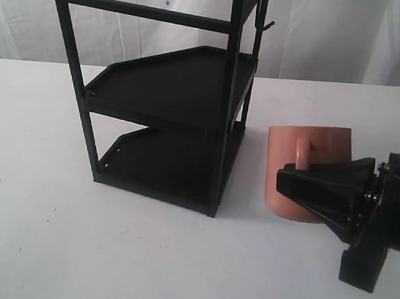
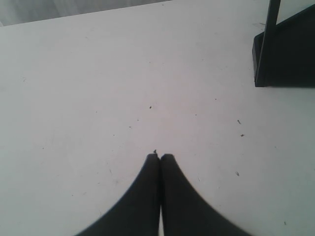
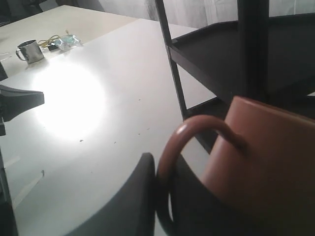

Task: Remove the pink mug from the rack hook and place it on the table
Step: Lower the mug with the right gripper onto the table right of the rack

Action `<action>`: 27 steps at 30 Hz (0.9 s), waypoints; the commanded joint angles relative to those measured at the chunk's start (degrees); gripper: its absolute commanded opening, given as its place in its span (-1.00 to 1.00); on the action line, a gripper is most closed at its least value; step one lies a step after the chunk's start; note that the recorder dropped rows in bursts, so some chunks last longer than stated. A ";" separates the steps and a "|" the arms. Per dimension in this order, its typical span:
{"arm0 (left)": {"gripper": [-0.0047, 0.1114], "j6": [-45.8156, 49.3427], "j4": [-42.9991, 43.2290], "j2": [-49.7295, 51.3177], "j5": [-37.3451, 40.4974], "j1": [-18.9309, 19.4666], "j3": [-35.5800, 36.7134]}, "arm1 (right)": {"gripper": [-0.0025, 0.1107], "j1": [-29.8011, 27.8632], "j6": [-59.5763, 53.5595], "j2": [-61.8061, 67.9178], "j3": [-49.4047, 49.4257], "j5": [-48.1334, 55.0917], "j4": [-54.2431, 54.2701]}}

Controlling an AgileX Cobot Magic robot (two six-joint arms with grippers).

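Observation:
The pink mug (image 1: 309,158) hangs well above the white table (image 1: 108,253), just right of the black rack (image 1: 170,92). My right gripper (image 1: 295,185) is shut on its loop handle (image 3: 197,129), one finger on each side of the loop. The mug leans slightly, and its lower edge is clear of the table. High on the rack's right post, the rack hook (image 1: 267,25) is bare. My left gripper (image 2: 160,157) is shut on nothing, low over the bare table (image 2: 98,98); the exterior view does not show it.
A lower corner of the rack (image 2: 285,54) lies off to one side of the left gripper. A steel cup (image 3: 29,50) and small clutter (image 3: 61,42) sit on another table beyond. White curtains hang behind the rack.

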 commanded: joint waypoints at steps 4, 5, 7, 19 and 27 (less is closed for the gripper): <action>-0.92 0.00 -0.20 -0.01 -0.18 0.19 0.20 | -0.96 -0.37 -4.13 -0.71 3.35 4.15 3.60; -0.92 0.00 -0.20 -0.01 -0.18 0.19 0.20 | -0.96 -0.37 -4.60 -0.71 3.68 4.44 4.12; -0.92 0.00 -0.20 -0.01 -0.18 0.19 0.20 | -0.96 -0.37 -5.24 -0.71 4.27 4.96 4.49; -0.92 0.00 -0.20 -0.01 -0.18 0.19 0.20 | -0.96 -0.37 -5.50 -0.71 4.83 7.49 4.49; -0.92 0.00 -0.20 -0.01 -0.18 0.19 0.20 | -0.96 -0.37 -8.51 -1.58 7.64 11.19 4.72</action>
